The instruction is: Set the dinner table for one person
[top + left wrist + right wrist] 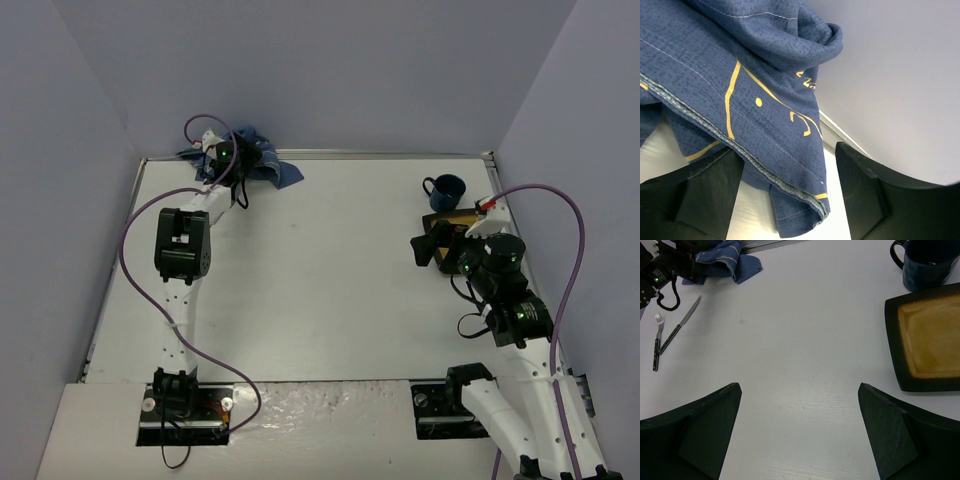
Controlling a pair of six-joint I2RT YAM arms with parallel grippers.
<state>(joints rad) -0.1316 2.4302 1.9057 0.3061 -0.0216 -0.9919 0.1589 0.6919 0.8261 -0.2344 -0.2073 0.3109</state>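
Left claw, gaping wide, is straddling the bunched cloth; I am risking pinching one fold only; right claw is hovering wide.

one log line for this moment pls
left gripper open at blue cloth, far-left corner | right gripper open over dinner table, beside square plate | blue mug beyond plate | fork, knife near cloth
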